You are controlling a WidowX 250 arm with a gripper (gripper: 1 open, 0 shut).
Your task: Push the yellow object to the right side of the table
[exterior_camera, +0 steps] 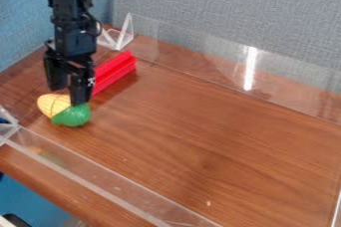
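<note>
The gripper point(71, 90) hangs from the arm point(71, 12) at the far left of the table point(213, 131), pointing down with its fingers spread wide. One dark finger stands over the yellow end of the toy corn cob point(72, 115) and the other comes down above its green end. Nothing is pinched between them; whether a fingertip touches the toy cannot be told from this view. The toy lies on its side on the left part of the table, below and slightly nearer than the gripper, its yellow end to the left and its green end to the right and a little nearer. A red block point(115, 71) lies just to the right of the gripper, farther back than the toy. The near clear wall point(114, 183) runs in front of the toy, apart from it.
</note>
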